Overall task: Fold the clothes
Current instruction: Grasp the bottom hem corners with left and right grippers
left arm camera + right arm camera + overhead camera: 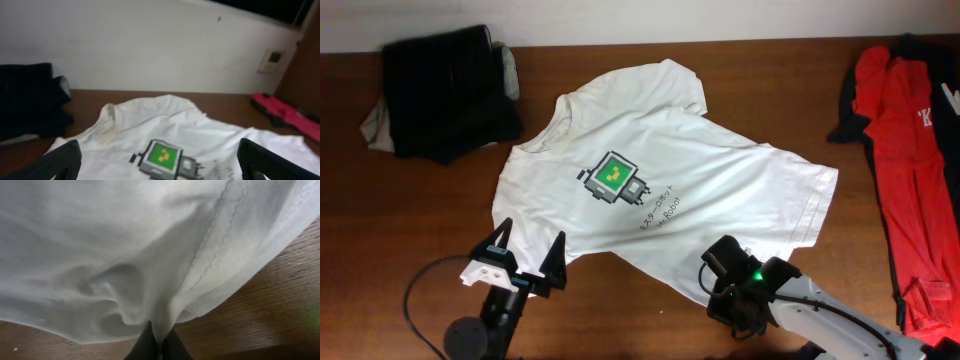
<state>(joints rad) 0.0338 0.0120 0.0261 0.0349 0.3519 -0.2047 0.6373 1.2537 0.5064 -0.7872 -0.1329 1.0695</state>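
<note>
White T-shirt (720,180) lies spread flat, front side up, in the middle of the brown wooden table (820,80), its neck toward the far left and its body running toward the right. A green-and-black print (615,178) with a line of small dark lettering beside it sits on the chest. The left gripper (530,242) hangs at the shirt's near-left edge with its jaws spread wide and nothing between them. In the left wrist view its two dark fingers (62,162) frame the shirt (165,125) and the print (162,157) from either side, with a pale wall (150,45) behind. The right gripper (718,265) is at the shirt's near edge, further right, and its jaws are closed on the cloth. The right wrist view shows the fingertips (150,342) pressed together with a fold of white fabric (100,255) pinched between them, puckered just above the grip. A stitched seam runs along the fabric edge beside it, over bare wood. A small green light (756,275) glows on the right arm. A pile of dark clothes (445,95) sits at the far-left corner of the table, close beside the shirt, and a red garment (910,170) lies along the right side. A black cable (420,290) loops beside the left arm.
</note>
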